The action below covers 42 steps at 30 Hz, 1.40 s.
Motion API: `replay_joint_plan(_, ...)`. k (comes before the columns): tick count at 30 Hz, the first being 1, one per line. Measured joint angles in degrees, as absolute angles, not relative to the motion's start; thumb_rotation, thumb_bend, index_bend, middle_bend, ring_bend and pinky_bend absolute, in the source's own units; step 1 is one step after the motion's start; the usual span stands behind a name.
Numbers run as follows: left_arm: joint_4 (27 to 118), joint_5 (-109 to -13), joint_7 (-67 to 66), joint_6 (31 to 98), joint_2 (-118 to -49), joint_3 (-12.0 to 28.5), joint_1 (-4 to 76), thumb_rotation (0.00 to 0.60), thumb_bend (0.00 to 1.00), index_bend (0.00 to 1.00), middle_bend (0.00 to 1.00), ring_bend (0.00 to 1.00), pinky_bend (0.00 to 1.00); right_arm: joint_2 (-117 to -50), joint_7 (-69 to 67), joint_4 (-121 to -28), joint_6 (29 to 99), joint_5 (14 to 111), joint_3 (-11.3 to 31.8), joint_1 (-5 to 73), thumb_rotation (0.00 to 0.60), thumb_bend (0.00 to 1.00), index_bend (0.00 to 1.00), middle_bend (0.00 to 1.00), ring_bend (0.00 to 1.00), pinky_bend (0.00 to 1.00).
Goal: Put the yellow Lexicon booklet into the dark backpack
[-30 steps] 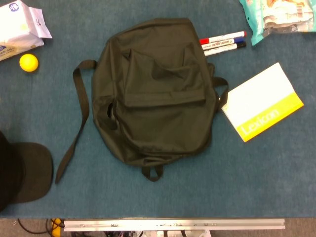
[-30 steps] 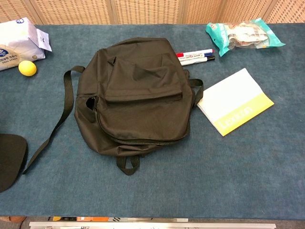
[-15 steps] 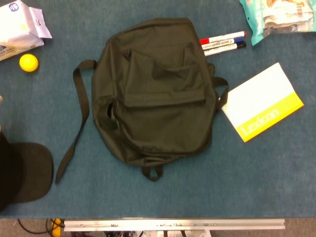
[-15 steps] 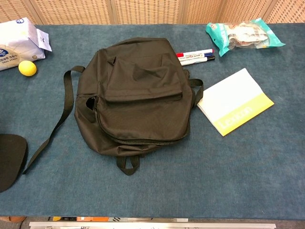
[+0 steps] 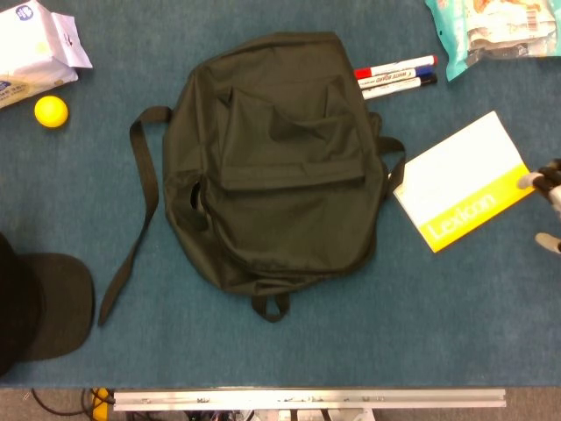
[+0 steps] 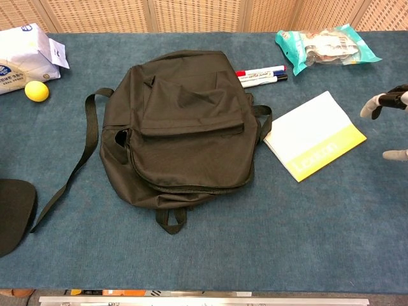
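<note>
The dark backpack (image 5: 272, 162) (image 6: 182, 124) lies flat in the middle of the blue table, flap closed, one strap trailing to its left. The white and yellow Lexicon booklet (image 5: 465, 181) (image 6: 314, 135) lies flat just right of the backpack. My right hand (image 5: 549, 193) (image 6: 389, 115) enters at the right edge, fingers apart and holding nothing; in the head view its fingertips (image 5: 529, 181) overlap the booklet's right corner, and contact cannot be judged. My left hand is not seen in either view.
Several marker pens (image 5: 394, 75) lie beyond the backpack's top right. A snack packet (image 5: 495, 31) sits at the far right, a tissue pack (image 5: 35, 48) and a yellow ball (image 5: 51, 111) at the far left. A black cap (image 5: 44, 303) lies at the near left edge.
My right hand has come into view at the right edge, beside the booklet. The booklet and backpack have not moved.
</note>
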State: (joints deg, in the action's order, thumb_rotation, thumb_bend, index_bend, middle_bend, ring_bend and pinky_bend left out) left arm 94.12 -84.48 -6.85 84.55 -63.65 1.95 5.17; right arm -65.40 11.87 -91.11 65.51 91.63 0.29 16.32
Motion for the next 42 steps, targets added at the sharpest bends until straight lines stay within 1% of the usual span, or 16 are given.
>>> replay_joint_plan(7, 93.5, -84.1, -6.0, 84.6, -63.8, 1.9, 4.9, 0.6, 0.29, 0.3, 0.28, 0.21, 0.22, -71.2, 16.1, -86.2, 60.6, 89.9, 0.8, 19.9, 0.6, 0.0, 0.35, 0.39, 0.26, 0.34)
replay_joint_plan(13, 93.2, -84.5, -5.7, 84.8, -63.8, 1.7, 4.6, 0.6, 0.29, 0.3, 0.28, 0.21, 0.22, -75.2, 18.3, -82.2, 59.1, 88.2, 0.9, 21.4, 0.6, 0.0, 0.33, 0.38, 0.25, 0.34)
replay_joint_plan(19, 93.3, -86.1, -6.1, 83.5, -64.5, 0.7, 5.2, 0.6, 0.29, 0.3, 0.28, 0.21, 0.22, -77.5, 18.3, -79.4, 58.8, 87.6, 0.6, 21.9, 0.6, 0.0, 0.32, 0.38, 0.24, 0.34)
replay_joint_plan(31, 93.4, -85.8, -6.2, 83.2, -64.7, 0.6, 5.2, 0.6, 0.29, 0.3, 0.28, 0.21, 0.22, -81.7, 18.7, -74.6, 56.4, 86.5, -0.3, 23.8, 0.6, 0.0, 0.31, 0.37, 0.24, 0.34)
replay_joint_plan(42, 93.2, -85.4, -6.1, 83.1, -64.8, 0.7, 5.2, 0.6, 0.29, 0.3, 0.28, 0.21, 0.22, -83.9, 19.0, -71.8, 55.0, 85.2, -0.2, 25.4, 0.6, 0.0, 0.31, 0.37, 0.24, 0.34)
